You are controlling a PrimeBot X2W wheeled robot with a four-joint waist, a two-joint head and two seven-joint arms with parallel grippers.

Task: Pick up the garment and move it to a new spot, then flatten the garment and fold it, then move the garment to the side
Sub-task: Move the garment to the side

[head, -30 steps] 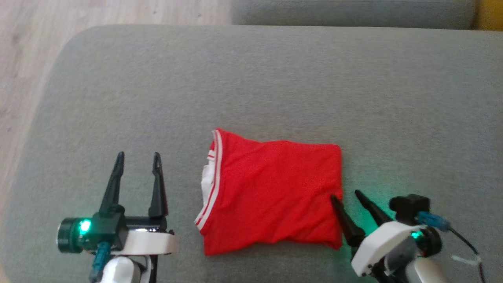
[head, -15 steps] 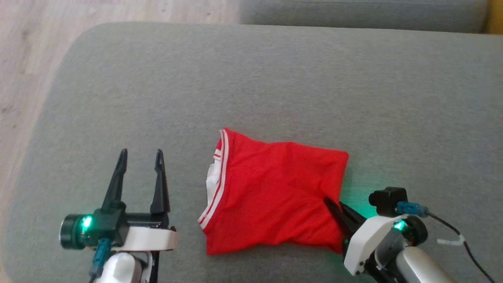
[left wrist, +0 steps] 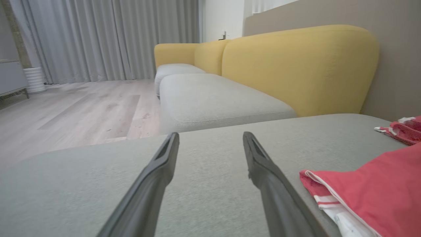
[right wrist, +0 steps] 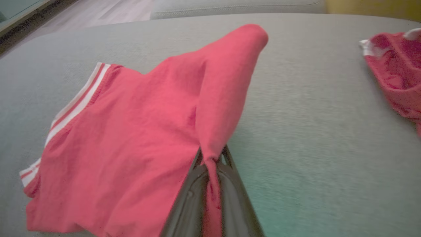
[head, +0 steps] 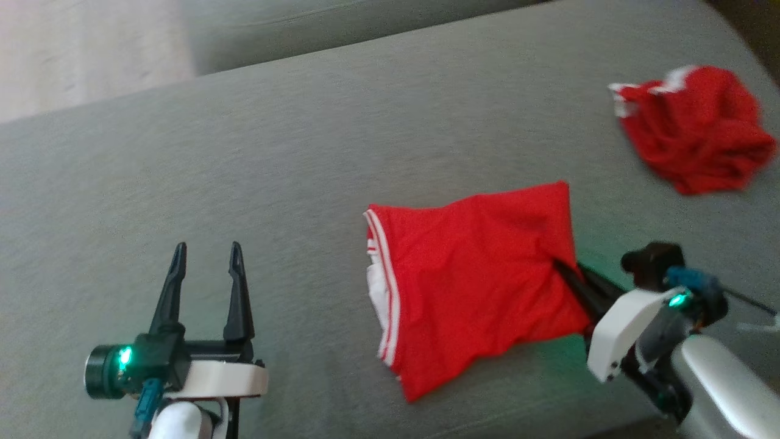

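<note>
Red garment (head: pixel 475 274) now pinched by our right end effector (head: pixel 560 268), spread a second ago; left end effector (head: pixel 206 250) spread. Right wrist view shows us cloth between the fingers (right wrist: pixel 235 194).

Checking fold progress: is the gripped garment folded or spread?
Folded: the garment lies doubled, waistband layers stacked at one edge, right edge pinched by right gripper.

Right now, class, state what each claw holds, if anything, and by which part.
The right claw is shut on the folded red garment, pinching cloth at its right edge. The left claw is open, holding nothing.
</note>
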